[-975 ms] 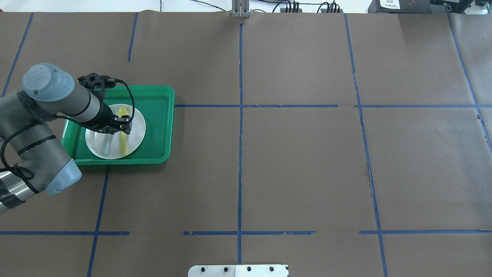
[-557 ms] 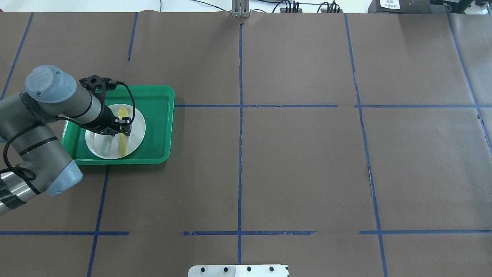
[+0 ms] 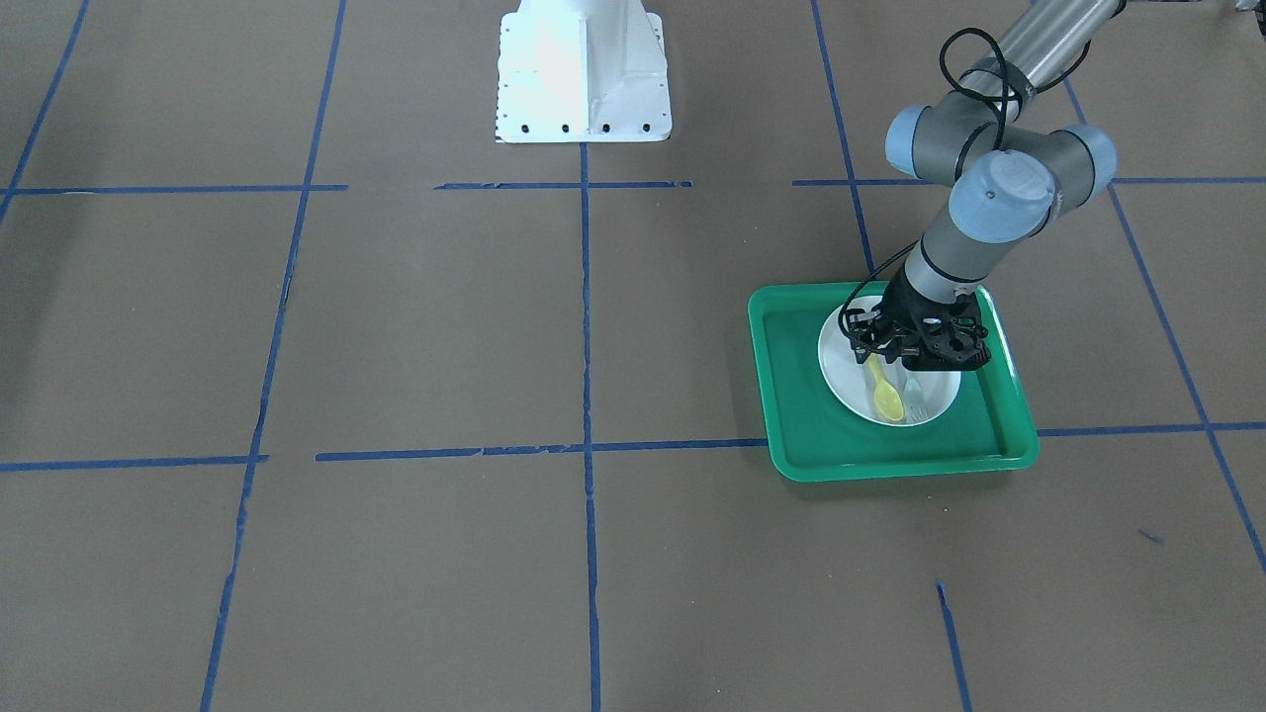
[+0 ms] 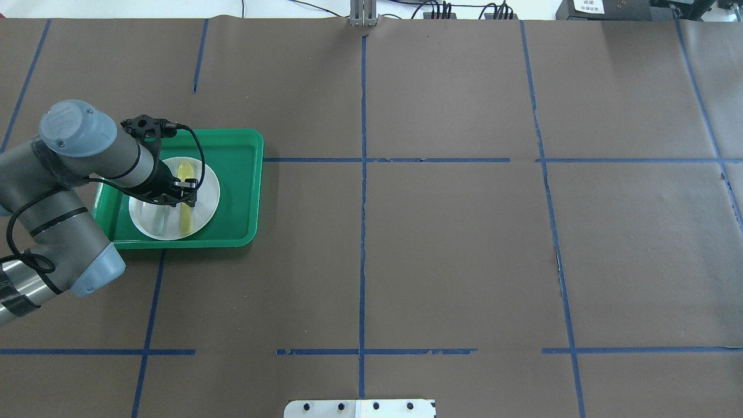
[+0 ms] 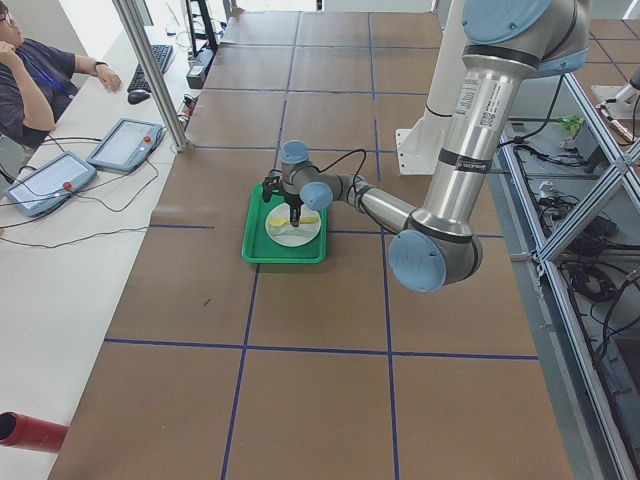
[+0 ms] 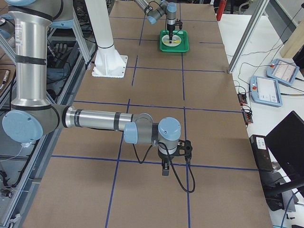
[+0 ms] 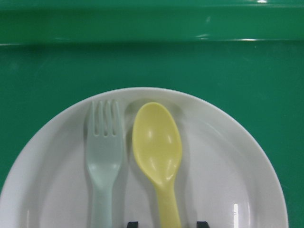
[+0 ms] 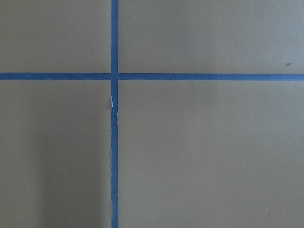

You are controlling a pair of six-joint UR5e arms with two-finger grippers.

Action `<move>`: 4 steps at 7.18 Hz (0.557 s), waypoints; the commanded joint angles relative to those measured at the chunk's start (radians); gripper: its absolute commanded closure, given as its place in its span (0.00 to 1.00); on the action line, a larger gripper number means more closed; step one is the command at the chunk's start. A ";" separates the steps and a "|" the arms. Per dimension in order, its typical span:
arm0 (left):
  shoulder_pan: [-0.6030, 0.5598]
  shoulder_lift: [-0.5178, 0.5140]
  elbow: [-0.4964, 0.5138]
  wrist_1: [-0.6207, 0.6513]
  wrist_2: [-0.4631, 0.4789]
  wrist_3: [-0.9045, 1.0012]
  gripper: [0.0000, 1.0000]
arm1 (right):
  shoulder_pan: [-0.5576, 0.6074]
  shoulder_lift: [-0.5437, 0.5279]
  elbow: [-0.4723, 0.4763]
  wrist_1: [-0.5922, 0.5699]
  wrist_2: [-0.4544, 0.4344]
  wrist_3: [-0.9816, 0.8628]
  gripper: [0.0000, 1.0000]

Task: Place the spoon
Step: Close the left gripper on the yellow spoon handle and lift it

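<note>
- The spoon (image 7: 156, 152) is seen unmoved on the plate (image 7: 228, 156), its handle between the fingertips of the left gripper (image 7: 166, 223).
- The jaws are apart with nothing gripped. The gripper is shifted only slightly, so whether the spoon is just released or not yet grasped cannot be told.

Silver arms (image 4: 58, 223), blue-grey caps (image 4: 72, 121), blk cables (image 4: 196, 144).

You get soft, even light from above on the bench (image 4: 453, 249), and its brown paper reads matte. Shadows are weak, with only a faint dark patch just beside the tray (image 3: 791, 435). In the left wrist view the spoon (image 7: 156, 147) is sharp, bright streaks run along the tray's rim, and a small white glint sits on the plate (image 7: 228, 156). The white base (image 3: 584, 69) at the bench's robot-side edge looks washed out. The right wrist view darkens toward its lower left.
</note>
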State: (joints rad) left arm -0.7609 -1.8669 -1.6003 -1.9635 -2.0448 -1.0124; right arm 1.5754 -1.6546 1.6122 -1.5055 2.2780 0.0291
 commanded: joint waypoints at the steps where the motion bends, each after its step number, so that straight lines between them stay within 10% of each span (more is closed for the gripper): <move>1: 0.000 0.000 0.000 0.000 0.000 0.000 0.55 | 0.000 -0.001 0.000 -0.001 0.000 0.000 0.00; 4: 0.000 0.000 0.000 0.001 0.000 0.002 0.60 | 0.000 -0.001 0.000 -0.001 0.000 0.000 0.00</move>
State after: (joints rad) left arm -0.7609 -1.8668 -1.6000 -1.9631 -2.0448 -1.0111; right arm 1.5754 -1.6551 1.6122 -1.5058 2.2780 0.0291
